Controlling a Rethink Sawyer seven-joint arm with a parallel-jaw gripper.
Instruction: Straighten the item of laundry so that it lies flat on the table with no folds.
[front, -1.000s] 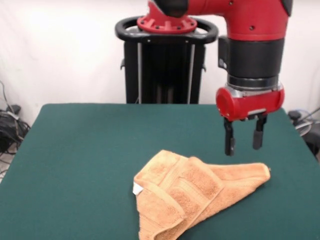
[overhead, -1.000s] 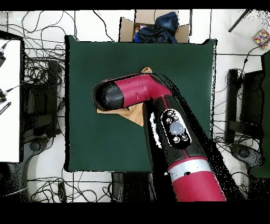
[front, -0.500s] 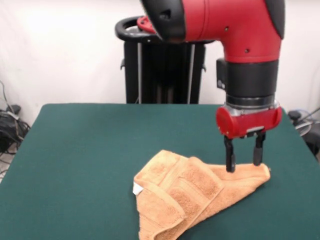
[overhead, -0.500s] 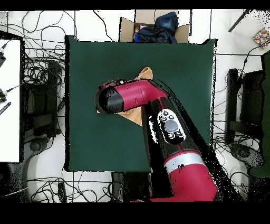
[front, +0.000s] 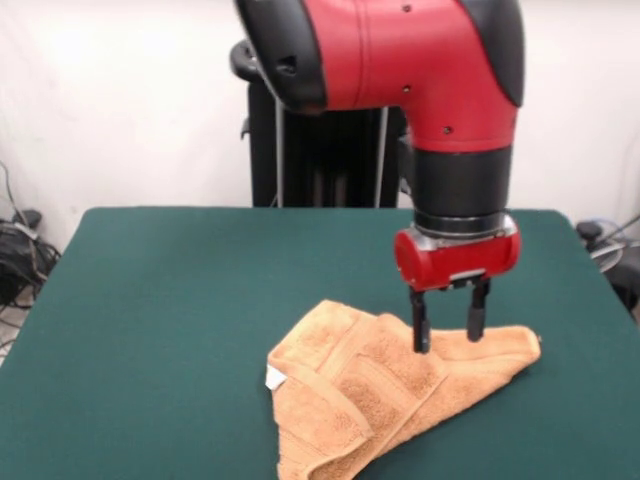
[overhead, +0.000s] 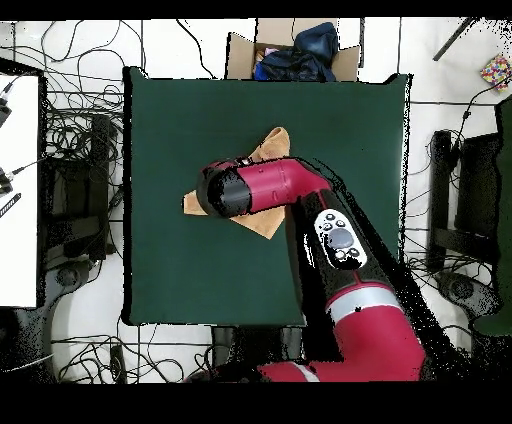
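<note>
— Orange-tan terry is seen bunched on the green table (front: 180, 300); how is the towel (front: 370, 395) laid out?

— It is folded over itself in several layers near the front edge of the table, right of centre in the front view. One corner is stretched out to the right, and a small white tag (front: 274, 378) is shown at its left edge. A woven band is visible across the upper fold.

— And the gripper (front: 449, 332)?

— It is held point-down over the towel's right part, under the red and black arm (front: 400, 60). The two black fingers (front: 420, 325) are kept spread apart, with a gap between them, and their tips are set at the cloth's surface or just above it; contact cannot be told. No cloth is pinched between them.

— What is given by the overhead view?

— The towel (overhead: 268, 148) is mostly covered by the arm there; only its corners are seen on either side of it.
</note>
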